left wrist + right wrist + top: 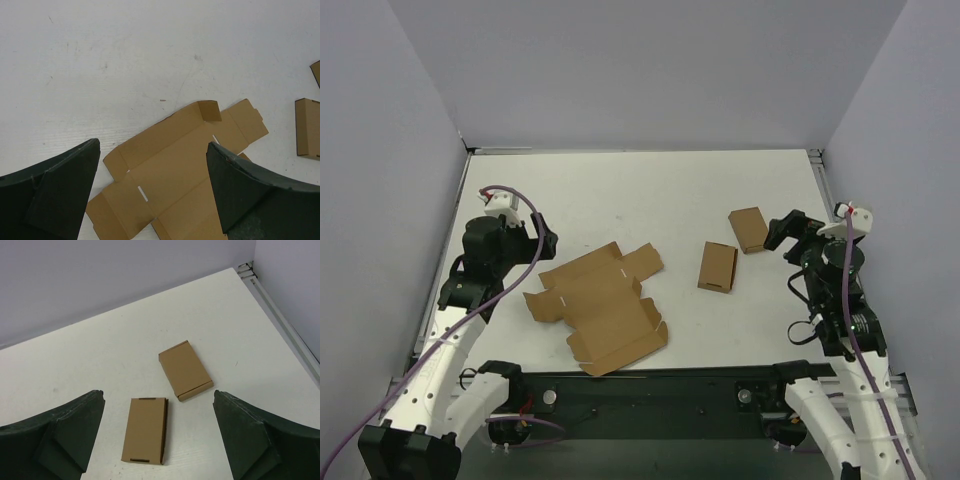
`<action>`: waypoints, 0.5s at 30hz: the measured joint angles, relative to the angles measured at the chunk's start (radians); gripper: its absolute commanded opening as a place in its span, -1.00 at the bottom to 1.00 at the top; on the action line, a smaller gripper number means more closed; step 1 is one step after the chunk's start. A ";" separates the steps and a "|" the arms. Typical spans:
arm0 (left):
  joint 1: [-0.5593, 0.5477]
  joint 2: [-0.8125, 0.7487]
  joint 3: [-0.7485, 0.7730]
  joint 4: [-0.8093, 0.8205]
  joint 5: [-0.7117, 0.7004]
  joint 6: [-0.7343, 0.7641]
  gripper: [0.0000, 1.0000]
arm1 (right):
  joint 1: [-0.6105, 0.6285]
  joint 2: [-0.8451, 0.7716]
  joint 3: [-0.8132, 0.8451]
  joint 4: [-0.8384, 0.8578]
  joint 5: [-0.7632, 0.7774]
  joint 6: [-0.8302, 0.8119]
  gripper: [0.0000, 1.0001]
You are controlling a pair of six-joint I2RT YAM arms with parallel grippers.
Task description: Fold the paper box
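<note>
Plainly the paper box point(600, 300) lies nearly flat on the worktop point(650, 190), folding barely begun. Left tool point(544, 243) and right tool point(780, 232) gape wide, empty.

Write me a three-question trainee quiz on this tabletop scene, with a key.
1. True or false: the paper box is already folded shut.
2. How many small closed boxes lie on the table on the right end effector's side? A) one B) two C) three
3. Fill in: the left end effector has its jaws ___.

Key: 1 false, it lies as an unfolded sheet; 2 B; 3 open.
</note>
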 measured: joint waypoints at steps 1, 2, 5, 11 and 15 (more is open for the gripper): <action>0.000 0.000 0.000 0.000 0.000 0.000 0.95 | 0.007 0.021 0.030 -0.024 -0.003 -0.003 0.90; -0.001 0.000 0.000 0.000 0.000 0.000 0.95 | 0.014 0.043 0.060 -0.046 -0.004 -0.005 0.90; -0.002 0.000 0.000 0.000 0.000 0.000 0.95 | 0.061 0.106 0.130 -0.088 -0.015 -0.011 0.86; -0.008 0.000 0.000 -0.006 -0.016 0.014 0.95 | 0.174 0.237 0.193 -0.146 -0.033 -0.012 0.78; 0.002 0.018 0.000 -0.017 -0.037 0.019 0.94 | 0.353 0.351 0.228 -0.171 0.034 -0.022 0.77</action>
